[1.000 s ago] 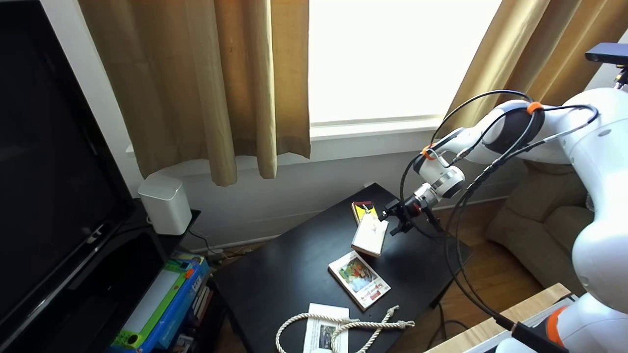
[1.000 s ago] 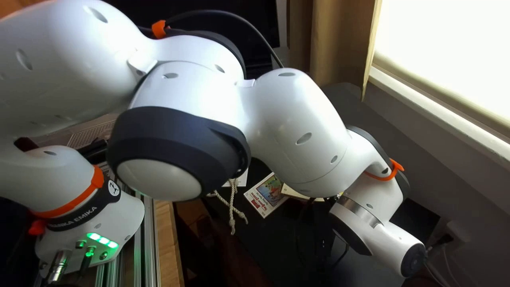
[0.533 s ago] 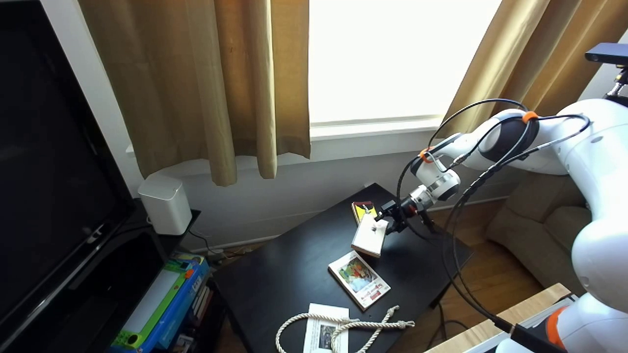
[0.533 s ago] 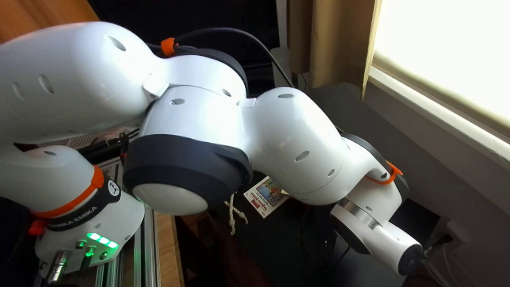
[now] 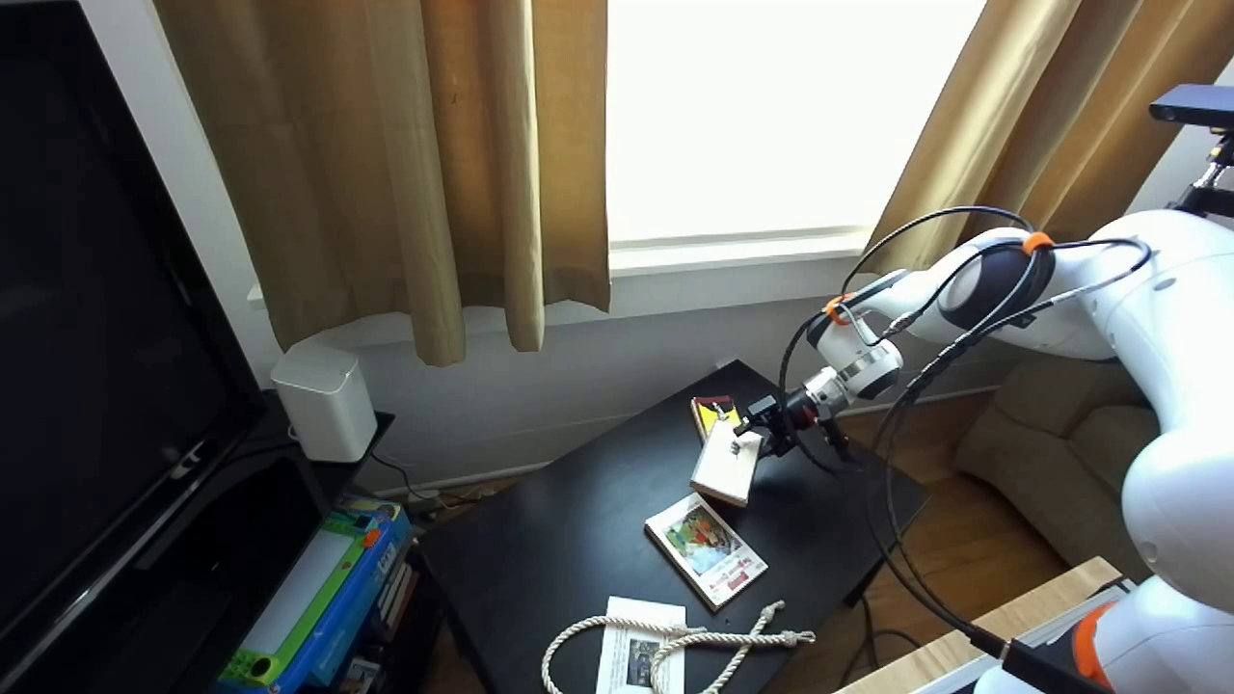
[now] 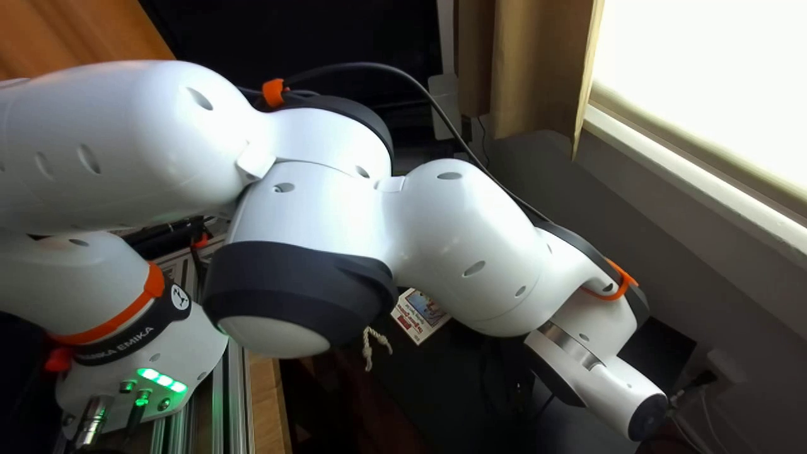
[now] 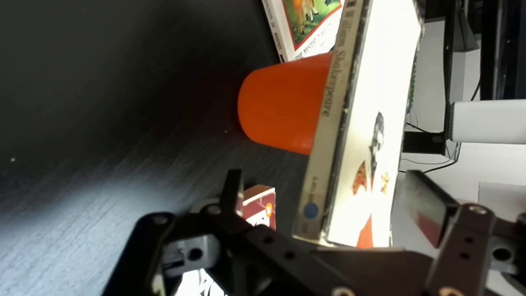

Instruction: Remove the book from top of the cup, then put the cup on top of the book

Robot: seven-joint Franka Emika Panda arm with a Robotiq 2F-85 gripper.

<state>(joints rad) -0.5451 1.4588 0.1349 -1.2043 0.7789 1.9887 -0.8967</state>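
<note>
- Wrist view: the book [image 7: 363, 123] had a pale cream spine lettered "William Shakespeare", with a blue dot near one end; glare washed out much of its cover, leaving a dark sketched figure and patches of orange-red.
- The cup [image 7: 283, 107] was plain, smooth and orange-red, narrower at its foot, and stood upright on the dark worktop [image 7: 123, 82].
- The book lay across the top of the cup, covering its mouth.
- The gripper [image 7: 328, 185] stood wide, its fingers well apart, with one end of the book showing between them; whether either finger touched it could not be told.
- Counted: one cup, one book across it, one white-bordered booklet [image 5: 706, 549], one yellow-and-dark-red item [image 5: 716, 413], one white printed item [image 5: 631, 660], and rope [image 5: 728, 637], in one length or more, which could not be told.
- Only the wrist view showed the cup and the lettering on the book's spine.
- In an exterior view, the rope crossed the white printed item, and the yellow-and-dark-red item appeared partly behind the book.
- In an exterior view, the robot arm [image 6: 315, 208] hid the book, leaving part of the white-bordered booklet and the rope's knotted ends in sight; green lights [image 6: 162, 380] glowed at its base.
</note>
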